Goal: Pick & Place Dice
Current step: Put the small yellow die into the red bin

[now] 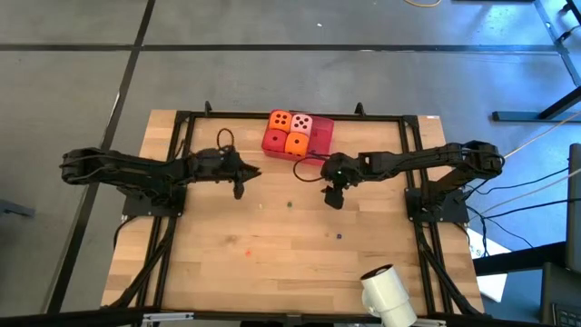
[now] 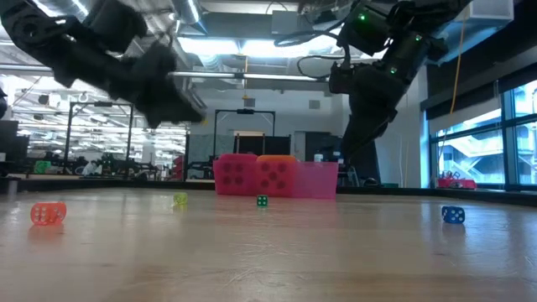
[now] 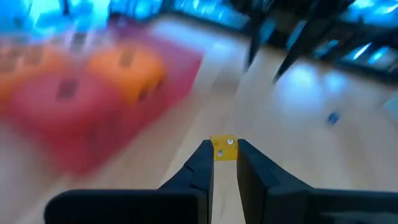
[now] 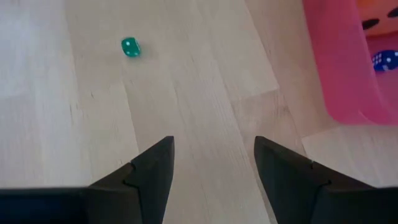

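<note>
Reading the left gripper (image 3: pixel 224 155) as nearly closed: narrow gap, with a small yellow die (image 3: pixel 224 148) showing right at the fingertips in the left wrist view. It's clamped, not just lying on the counter (image 1: pixel 272 272) beyond the tips. The low view has that gripper raised well off the counter and another yellow die sitting on the wood below it. The right gripper (image 4: pixel 214 146) is open and empty, hovering above the counter just beside the near corner of the pink tray (image 4: pixel 339 74). Key relation: the green die (image 4: pixel 130 47) lies on bare wood between the two arms, ahead of the right gripper's fingers and off toward one of them, not centred in the gap. It's a cube, so there's no long axis to square up to. The right arm looks nearer to it and would need to shift sideways before descending. The tray holds the big foam dice (image 1: pixel 290 132), and a small blue die (image 4: pixel 385 60) seems to be in there too. Another blue die (image 2: pixel 453 215) and a red die (image 2: pixel 48 213) sit on the counter, well apart and toward the front.
</note>
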